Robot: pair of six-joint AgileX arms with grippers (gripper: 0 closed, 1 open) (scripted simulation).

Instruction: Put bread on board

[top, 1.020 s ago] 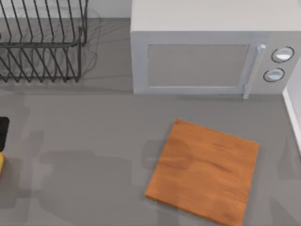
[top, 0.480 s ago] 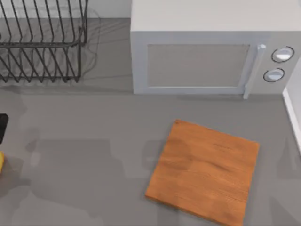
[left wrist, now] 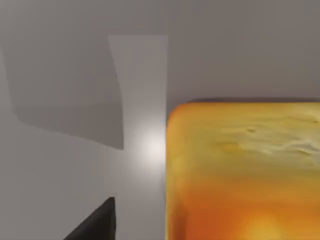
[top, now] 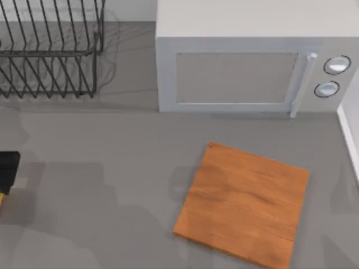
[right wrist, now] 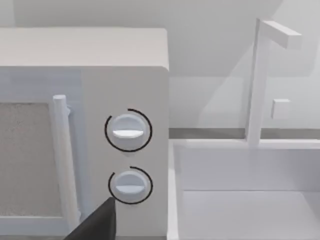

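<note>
Flat, roughly square wooden board (top: 242, 205): orange-brown, with darker grain lines running across its face. Box-shaped microwave (top: 252, 56): light grey casing, with a speckled grey door panel and two pale round dials (right wrist: 128, 131) (each ringed by a thin black arc). Wire dish rack (top: 50, 47): black. Smooth tabletop (top: 112, 185): mid grey, crossed by darker shadow patches. Block of bread (left wrist: 245, 170): golden yellow, shading to deep orange, with paler streaks. Left gripper (top: 7, 171): black.
</note>
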